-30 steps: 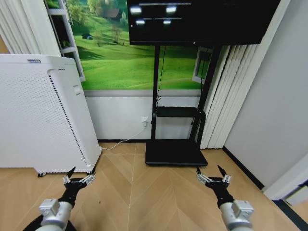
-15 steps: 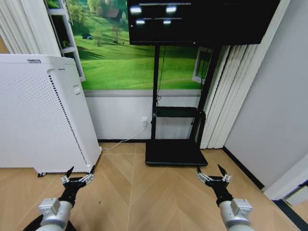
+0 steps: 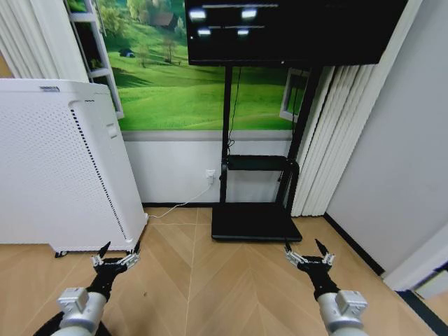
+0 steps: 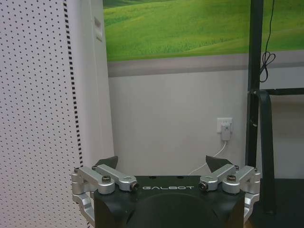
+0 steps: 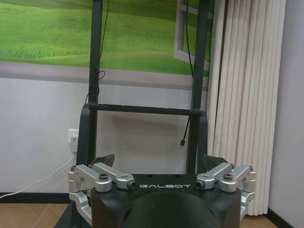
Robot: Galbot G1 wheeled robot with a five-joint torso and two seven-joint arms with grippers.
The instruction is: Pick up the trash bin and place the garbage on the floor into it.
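What looks like the trash bin shows partly at the bottom left, behind my left arm; no garbage is clearly in view. My left gripper (image 3: 117, 253) hovers low over the wooden floor in front of the white cabinet, open and holding nothing. My right gripper (image 3: 302, 250) hangs at the same height on the other side, just before the stand's black base, also open with nothing in it. In the left wrist view the left gripper (image 4: 164, 164) faces the wall and its socket, fingers spread. In the right wrist view the right gripper (image 5: 159, 161) faces the black stand, fingers spread.
A tall white perforated cabinet (image 3: 56, 168) stands at the left. A black screen stand with a flat base (image 3: 255, 222) sits in the middle against the wall, a white cable (image 3: 178, 207) runs to a socket, and curtains (image 3: 336, 147) and a grey wall close the right. Bare wooden floor (image 3: 210, 280) lies ahead.
Both grippers have shifted by only a few pixels; the fingers stay open and the room looks the same.
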